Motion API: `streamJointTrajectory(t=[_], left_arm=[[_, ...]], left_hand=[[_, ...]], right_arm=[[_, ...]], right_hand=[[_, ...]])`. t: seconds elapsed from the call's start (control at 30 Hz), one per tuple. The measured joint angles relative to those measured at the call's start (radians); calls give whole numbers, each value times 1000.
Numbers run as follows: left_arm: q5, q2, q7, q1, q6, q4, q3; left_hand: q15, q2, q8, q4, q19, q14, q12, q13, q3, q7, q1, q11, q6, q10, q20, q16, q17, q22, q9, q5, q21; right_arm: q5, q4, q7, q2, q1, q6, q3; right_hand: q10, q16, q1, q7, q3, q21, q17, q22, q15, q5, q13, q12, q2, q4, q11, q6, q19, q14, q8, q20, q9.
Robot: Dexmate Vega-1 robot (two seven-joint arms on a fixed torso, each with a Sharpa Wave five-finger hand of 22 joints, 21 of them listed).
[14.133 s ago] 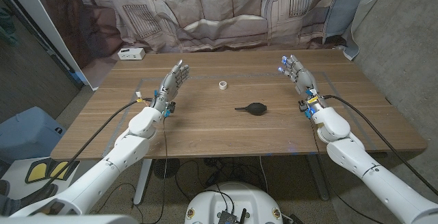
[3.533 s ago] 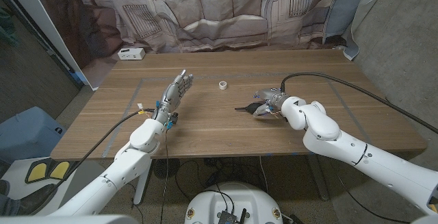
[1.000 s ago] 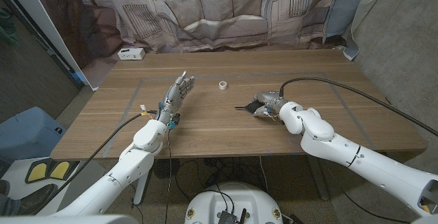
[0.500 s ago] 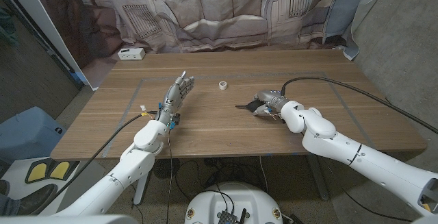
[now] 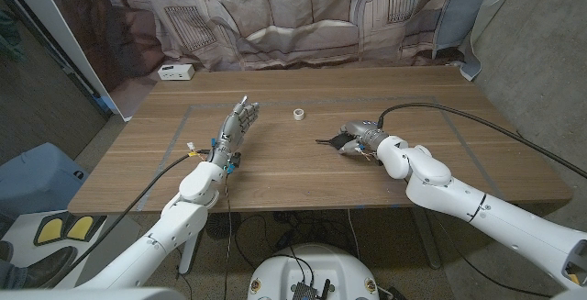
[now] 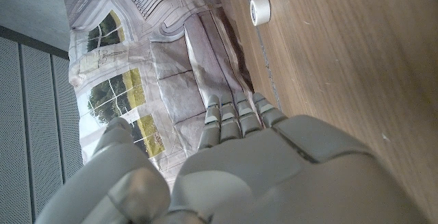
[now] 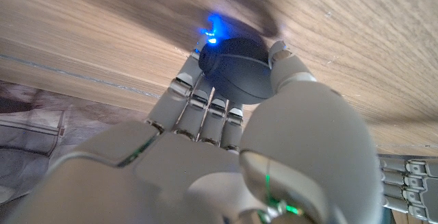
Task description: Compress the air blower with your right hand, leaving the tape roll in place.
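Observation:
The black air blower (image 5: 336,139) lies near the middle of the wooden table (image 5: 303,176), nozzle pointing to the picture's left. My right hand (image 5: 356,138) grips its bulb; in the right wrist view the fingers (image 7: 205,104) and thumb wrap the dark bulb (image 7: 233,66). The small white tape roll (image 5: 299,114) sits farther back on the table, apart from the blower, and appears as the tape roll (image 6: 259,9) in the left wrist view. My left hand (image 5: 237,122) is raised above the table's left half, fingers straight and apart, holding nothing.
A white box (image 5: 174,72) sits at the table's far left corner. A printed curtain (image 5: 303,16) hangs behind the table. Cables run along both arms. Bare wood lies in front of both hands.
My right hand came from its raised spot on the right to the blower and closed round the bulb. Over the last second it barely moves. The left hand and tape roll stay put.

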Motion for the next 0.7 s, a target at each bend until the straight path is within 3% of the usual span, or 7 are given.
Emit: streamJointTrajectory(t=[0.47,0.5,0.7], left_arm=[[-1,-1,0,-1,0,2,0],[-3,-1,1,-1,3,2,0],[0,1,6,-1,9,-9,1]], left_hand=[[0,0,0,0,0,0,0,0,0,0,0,2,0,2,0,0,0,0,0,0,0],[0,0,0,0,0,0,0,0,0,0,0,2,0,2,0,0,0,0,0,0,0],[0,0,0,0,0,0,0,0,0,0,0,2,0,2,0,0,0,0,0,0,0]], right_arm=[[64,0,-87,-1,-5,26,6],[72,-2,-101,-4,-43,28,43],[115,-5,-165,-4,-69,51,69]], right_hand=[[25,10,19,-2,0,0,5,3,-7,-5,0,0,11,0,-7,23,16,14,0,-5,0],[27,10,19,-6,0,0,5,3,-5,-5,0,0,11,0,-5,27,16,16,0,-5,0],[34,10,20,-6,-3,0,4,3,-7,-5,0,0,12,3,-9,38,16,25,0,-5,-1]])
